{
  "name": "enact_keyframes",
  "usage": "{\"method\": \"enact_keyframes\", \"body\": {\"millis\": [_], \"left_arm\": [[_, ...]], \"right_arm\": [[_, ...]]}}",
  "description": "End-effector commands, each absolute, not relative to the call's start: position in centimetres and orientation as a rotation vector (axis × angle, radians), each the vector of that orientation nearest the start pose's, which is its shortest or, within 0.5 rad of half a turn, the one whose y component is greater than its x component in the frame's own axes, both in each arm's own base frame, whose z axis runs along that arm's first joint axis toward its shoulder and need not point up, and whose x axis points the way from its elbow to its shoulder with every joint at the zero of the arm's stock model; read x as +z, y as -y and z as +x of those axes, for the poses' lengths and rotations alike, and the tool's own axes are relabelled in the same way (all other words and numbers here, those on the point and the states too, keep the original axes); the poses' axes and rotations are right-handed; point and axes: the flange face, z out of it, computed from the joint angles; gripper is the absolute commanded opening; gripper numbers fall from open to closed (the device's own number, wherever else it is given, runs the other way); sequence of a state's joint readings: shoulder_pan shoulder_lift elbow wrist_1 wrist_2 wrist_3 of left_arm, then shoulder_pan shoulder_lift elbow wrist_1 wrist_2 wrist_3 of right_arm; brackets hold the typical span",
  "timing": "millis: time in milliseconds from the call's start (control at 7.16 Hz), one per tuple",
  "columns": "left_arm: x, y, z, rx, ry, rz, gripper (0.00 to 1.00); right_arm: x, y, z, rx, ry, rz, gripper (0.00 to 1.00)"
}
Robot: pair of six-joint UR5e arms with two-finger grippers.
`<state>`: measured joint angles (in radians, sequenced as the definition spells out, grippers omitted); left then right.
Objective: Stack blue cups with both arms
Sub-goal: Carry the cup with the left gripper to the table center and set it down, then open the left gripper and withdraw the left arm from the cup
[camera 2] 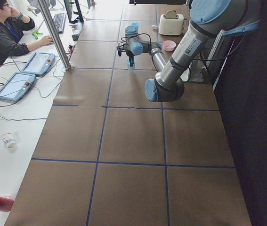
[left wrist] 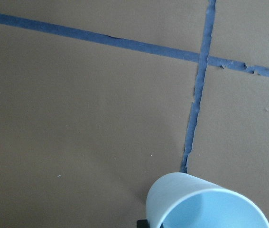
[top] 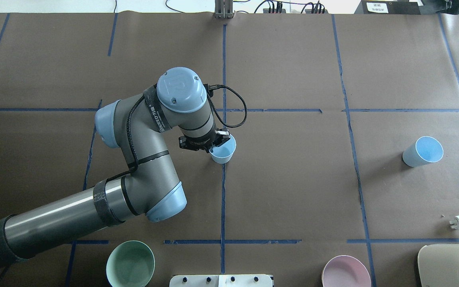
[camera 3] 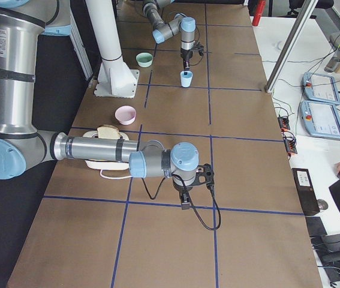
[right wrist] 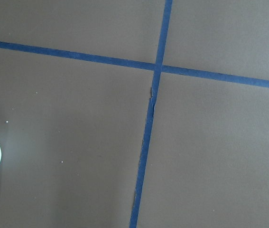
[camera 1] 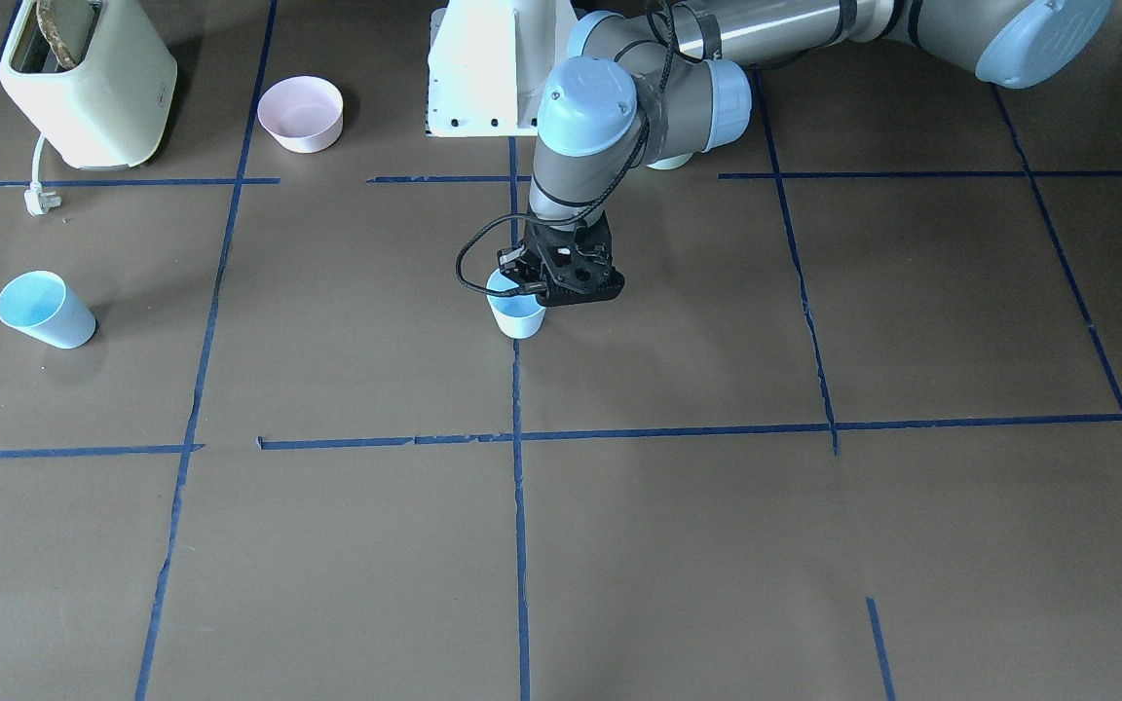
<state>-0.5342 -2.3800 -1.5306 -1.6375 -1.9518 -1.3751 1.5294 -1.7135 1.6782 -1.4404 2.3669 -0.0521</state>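
One blue cup (camera 1: 519, 316) is at the table's middle, at a blue tape line; it also shows in the overhead view (top: 224, 151) and the left wrist view (left wrist: 205, 206). My left gripper (camera 1: 534, 290) comes down from above and is shut on its rim, one finger inside and one outside. I cannot tell whether the cup rests on the table or hangs just above it. The second blue cup (camera 1: 43, 310) stands alone far off on my right side (top: 422, 151). My right gripper (camera 3: 184, 201) shows only in the exterior right view, pointing down over bare table; I cannot tell if it is open.
A pink bowl (camera 1: 301, 112) and a cream toaster (camera 1: 84, 83) with bread and a loose plug (camera 1: 40, 200) stand near the base on my right. A mint-green bowl (top: 130, 263) stands near the base on my left. The white pedestal (camera 1: 488, 68) is between them.
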Motion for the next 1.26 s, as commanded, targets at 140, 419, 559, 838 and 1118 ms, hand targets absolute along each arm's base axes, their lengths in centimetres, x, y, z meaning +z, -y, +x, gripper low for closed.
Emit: {"method": "enact_keyframes", "body": {"millis": [140, 419, 559, 838, 1118], "left_arm": [[16.5, 44.9, 57.6, -0.144, -0.904, -0.025, 1.00], [16.0, 46.0, 54.1, -0.107, -0.896, 0.016, 1.00], [18.4, 45.3, 50.5, -0.037, -0.844, 0.044, 1.00], [24.1, 47.7, 38.0, 0.077, -0.777, 0.078, 1.00], [33.2, 51.0, 24.4, 0.200, -0.736, 0.113, 1.00]], "right_arm": [[65.7, 44.0, 4.3, -0.129, 0.796, 0.094, 1.00], [65.7, 44.0, 4.3, -0.129, 0.794, 0.094, 1.00], [65.6, 44.1, 4.3, -0.132, 0.792, 0.099, 1.00], [64.4, 44.9, 4.1, -0.148, 0.797, 0.121, 1.00], [61.8, 46.8, 3.1, -0.183, 0.801, 0.162, 1.00]]}}
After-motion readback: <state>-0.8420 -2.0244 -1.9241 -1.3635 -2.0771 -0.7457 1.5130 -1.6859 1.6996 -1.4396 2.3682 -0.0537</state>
